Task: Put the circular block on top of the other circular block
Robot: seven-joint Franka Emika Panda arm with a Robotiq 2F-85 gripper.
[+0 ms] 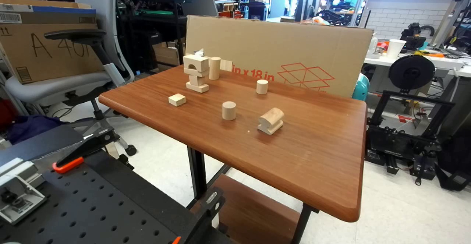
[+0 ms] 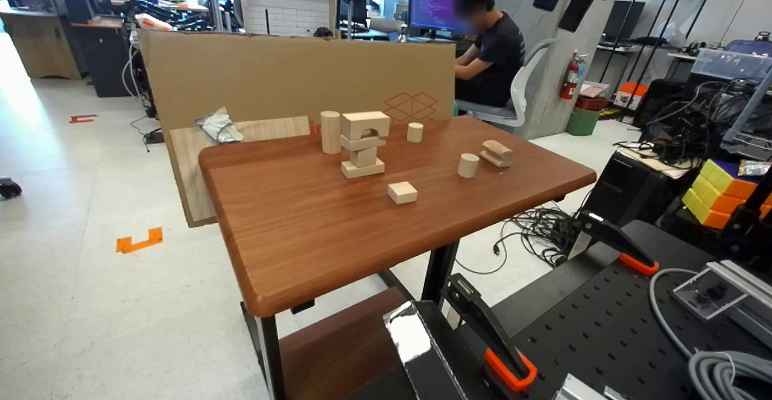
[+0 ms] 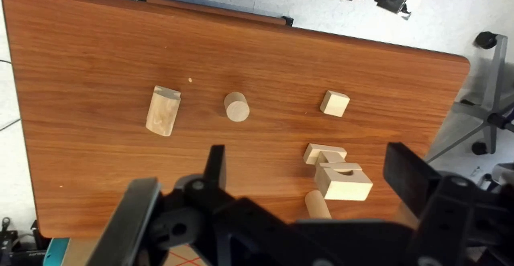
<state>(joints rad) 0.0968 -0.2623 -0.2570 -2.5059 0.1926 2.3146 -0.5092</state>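
Two small pale wooden cylinders stand upright and apart on the brown table; I cannot tell which is to be moved. The one nearer the black pegboard bench shows in both exterior views and in the wrist view. The one nearer the cardboard sheet shows in both exterior views; in the wrist view it is hidden, with my gripper covering the lower part. My gripper is wide open and empty, high above the table. Its fingers show at the top of an exterior view.
On the table stand an arch-topped block stack, a tall cylinder beside it, a flat square block and a round-topped block. A cardboard sheet stands along the far edge. A clamp sits on the bench.
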